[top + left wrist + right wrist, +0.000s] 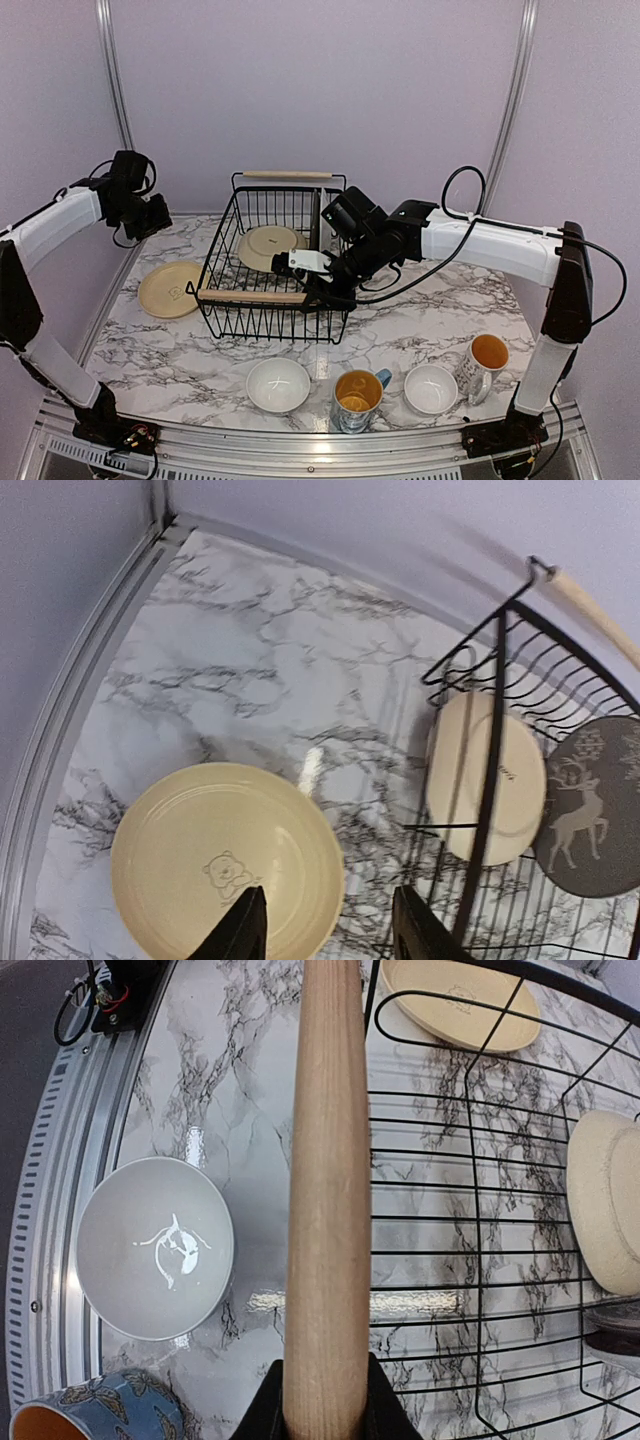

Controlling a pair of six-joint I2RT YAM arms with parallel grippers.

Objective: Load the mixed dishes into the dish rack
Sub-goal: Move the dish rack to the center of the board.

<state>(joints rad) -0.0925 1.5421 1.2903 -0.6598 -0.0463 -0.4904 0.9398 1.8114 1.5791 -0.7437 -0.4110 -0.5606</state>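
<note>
The dish rack [218, 262] sat in the middle of the frame. My right gripper [312, 293] was clamped round its near wooden handle [327, 1160], I judged to keep the basket from sliding while the other arm loaded it. Inside, toward the upper part of the rack, stood a cream plate [520, 780] and beside it a grey reindeer plate [590, 810]. The cream one bore a small mark I could not read.

Left of the rack, flat on the marble, lay the pale yellow plate [215, 860], printed with a little bear and no words. My left gripper [330, 930] hung above it at upper left, fingers apart and holding nothing, well placed for that plate as the next pick.

Along the bottom of the frame waited two white bowls [278, 385] and two mugs [357, 398]. The right mug's lettering was too small to read.
</note>
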